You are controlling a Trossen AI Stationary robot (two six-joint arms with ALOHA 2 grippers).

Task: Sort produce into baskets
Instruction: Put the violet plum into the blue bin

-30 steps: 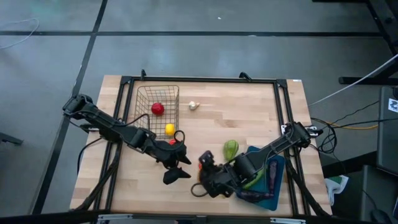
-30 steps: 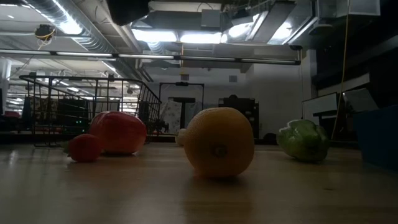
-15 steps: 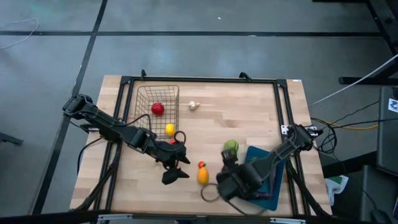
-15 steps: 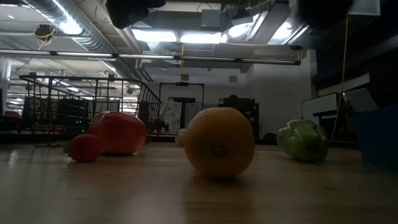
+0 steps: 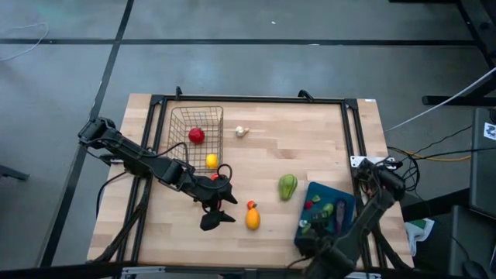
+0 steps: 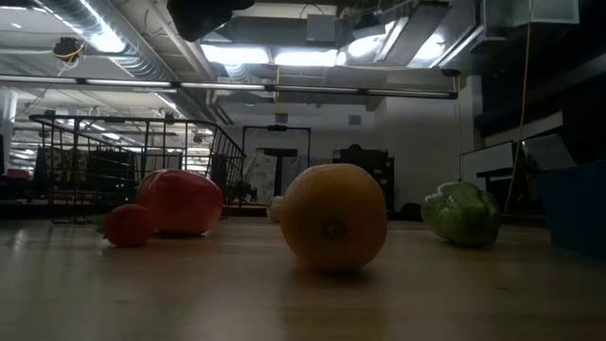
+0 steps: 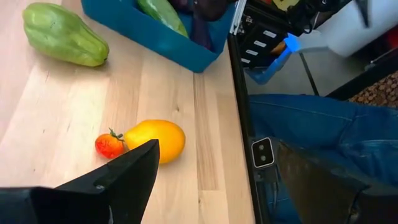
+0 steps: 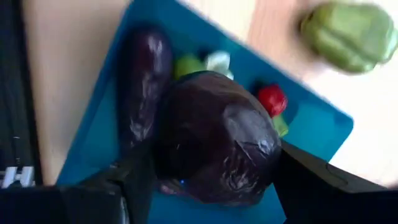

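Looks like the right gripper is mid-drop, jaws clamped on an eggplant over the teal tray, so next it just needs to let go, while the left gripper hangs with jaws wide near the orange.

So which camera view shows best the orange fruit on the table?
The low view: the orange fruit fills its centre, unobstructed. The high view shows it small from above; the left wrist view shows it beside a small red tomato; the right wrist view misses it.

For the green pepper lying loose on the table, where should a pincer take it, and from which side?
Judging by its pose, from straight above, across the narrower middle. The green pepper lies on its side on the table, elongated, tapering to one end, clear of the teal tray and the orange.
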